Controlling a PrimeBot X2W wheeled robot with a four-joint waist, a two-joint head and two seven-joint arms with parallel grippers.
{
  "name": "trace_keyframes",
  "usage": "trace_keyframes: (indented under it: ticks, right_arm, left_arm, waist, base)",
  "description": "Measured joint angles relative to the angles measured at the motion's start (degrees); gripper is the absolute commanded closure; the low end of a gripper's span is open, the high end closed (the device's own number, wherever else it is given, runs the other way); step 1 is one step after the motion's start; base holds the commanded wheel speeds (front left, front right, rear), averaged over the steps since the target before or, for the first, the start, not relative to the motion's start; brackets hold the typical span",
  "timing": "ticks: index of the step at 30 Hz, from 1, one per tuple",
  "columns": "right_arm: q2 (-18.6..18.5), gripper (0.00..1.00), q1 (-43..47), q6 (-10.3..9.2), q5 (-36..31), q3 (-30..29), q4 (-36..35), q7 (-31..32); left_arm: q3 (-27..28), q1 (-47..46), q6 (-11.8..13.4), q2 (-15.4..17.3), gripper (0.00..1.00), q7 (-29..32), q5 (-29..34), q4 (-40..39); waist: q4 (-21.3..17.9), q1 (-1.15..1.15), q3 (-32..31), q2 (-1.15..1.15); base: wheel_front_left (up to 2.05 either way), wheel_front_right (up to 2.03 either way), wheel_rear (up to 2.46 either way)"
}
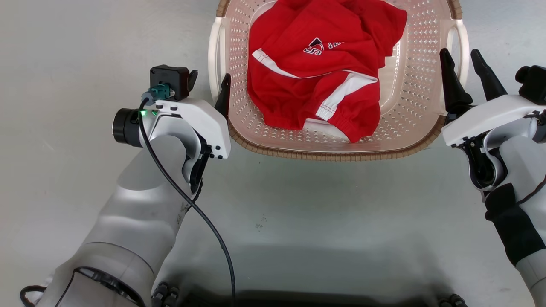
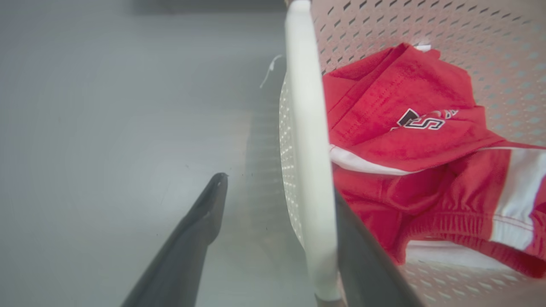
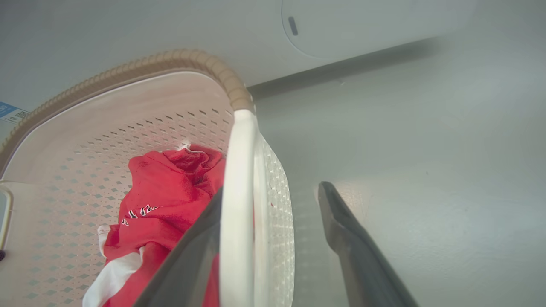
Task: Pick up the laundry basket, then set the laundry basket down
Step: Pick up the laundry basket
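Head view: laundry basket (image 1: 332,155) sits on the grey floor (image 1: 298,221) straight ahead, btwn the two arms, w/ a red garment (image 1: 315,64) heaped inside. Left hand (image 1: 210,81) is open and straddles the white left handle (image 1: 213,55). Left wrist view confirms: inner finger (image 2: 367,264) down inside the basket wall, right against the handle; outer finger (image 2: 198,226) out over bare floor, clear gap btwn it and the handle. Right hand (image 1: 459,53) is open too, same setup on the right handle (image 1: 465,47), one finger each side, nothing clamped. So it's pre-grasp: neither side gripping, basket prob. not lifted yet. Risks from here, as I judge them: 1) handles look thin, smooth, rounded, so if the fingers don't close square on them, a handle could slide or twist in the grip once weight comes on. 2) If one hand closes or rises ahead of the other, the basket gets shoved sideways or tilts, & the loose garment could slump to the low side. 3) Left inner finger is just beside the red cloth; closing might pinch fabric against the handle, giving a soft, slippery hold. 4) Both hands look nearer the robot's end of the handles than the middle, so the far end may droop on lift. 5) At set-down, lowering one side first could rock it.
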Motion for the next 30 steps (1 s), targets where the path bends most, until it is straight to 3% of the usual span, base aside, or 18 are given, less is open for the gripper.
trace_keyframes:
  ticks: [9, 10, 11, 12, 30]
  right_arm:
    - [-0.04, 0.00, -1.13, 0.00, 0.42, 0.27, 0.02, 0.00]
    - [-0.04, 0.13, -1.14, 0.00, 0.65, 0.29, -0.01, 0.00]
    - [-0.04, 0.57, -1.12, 0.00, 0.79, 0.35, 0.02, 0.00]
    - [-0.07, 1.00, -1.12, 0.00, 1.05, 0.56, 0.03, 0.00]
    - [0.07, 1.00, -3.43, 0.47, 1.57, 3.32, 2.16, -0.89]
  left_arm:
    - [-2.76, -0.42, 0.48, 0.01, 0.00, -0.05, -2.69, 0.04]
    - [-3.02, -0.46, 0.49, 0.02, 0.00, -0.12, -2.83, 0.04]
    - [-3.26, -0.48, 0.48, 0.03, 0.01, -0.20, -3.14, 0.02]
    - [-3.67, -0.51, 0.45, 0.03, 1.00, -0.29, -3.45, 0.03]
    - [-6.83, -1.75, 1.00, -1.19, 1.00, -0.53, -8.72, 0.56]
  waist:
    - [0.02, 0.00, 0.65, 0.00]
    - [0.04, 0.00, 0.70, 0.00]
    - [0.05, 0.00, 0.76, 0.00]
    - [0.05, 0.00, 0.81, 0.00]
    - [0.06, 0.00, 0.70, 0.00]
  base:
    - [0.00, 0.00, 0.00]
    - [0.00, 0.00, 0.00]
    - [0.00, 0.00, 0.00]
    - [0.00, 0.00, 0.00]
    - [0.00, 0.00, 0.00]
